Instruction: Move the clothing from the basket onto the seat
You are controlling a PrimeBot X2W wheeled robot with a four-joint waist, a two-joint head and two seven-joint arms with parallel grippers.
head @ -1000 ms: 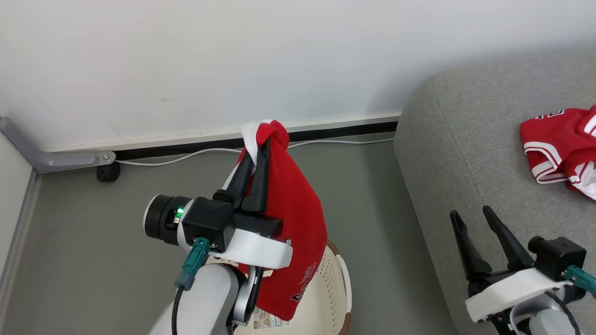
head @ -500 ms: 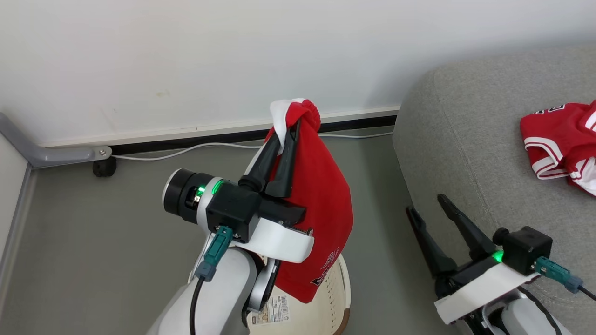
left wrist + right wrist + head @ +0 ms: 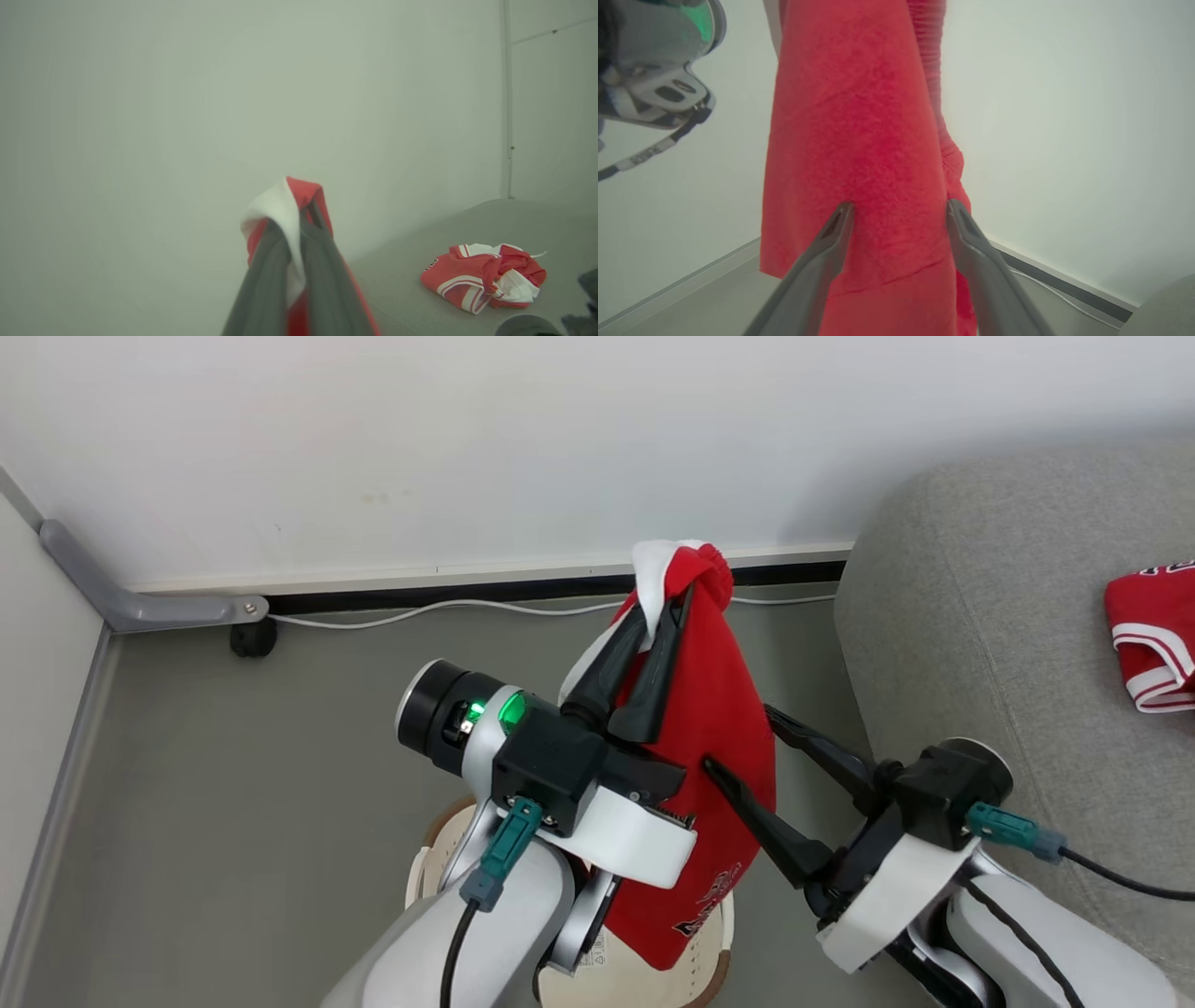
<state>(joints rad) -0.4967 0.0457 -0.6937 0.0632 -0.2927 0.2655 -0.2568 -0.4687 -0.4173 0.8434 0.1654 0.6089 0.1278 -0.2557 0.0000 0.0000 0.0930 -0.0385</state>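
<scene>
the left gripper (image 3: pixel 666 607) is clenched on the bunched top of a red garment (image 3: pixel 714 686); its two long, dark, tapering fingers pinch a ribbed red cuff and a fold of white panel. in the left wrist view the gripper (image 3: pixel 299 219) shows that knot of red and white cloth (image 3: pixel 303 189) against the plain wall. the soft, slightly fuzzy fabric hangs straight down in a long flat drape, black and white lettering near its lower hem, which dangles over the basket (image 3: pixel 717 935), a cream perforated oval with a brown rim. the right gripper (image 3: pixel 739 737) is spread wide, one finger in front of the cloth's right edge and one past it. its wrist view has the gripper (image 3: pixel 899 205) framing the red drape (image 3: pixel 859 116); whether the tips touch cannot be told. further right is the grey woven sofa (image 3: pixel 980 616), rounded at its edge, with a crumpled red and white striped jersey (image 3: pixel 1150 630) on the seat.

a second ago the right gripper stood low by the sofa's front with fingers up; it has swung left to the cloth. the held garment has come nearer the sofa. the camera has shifted too.
</scene>
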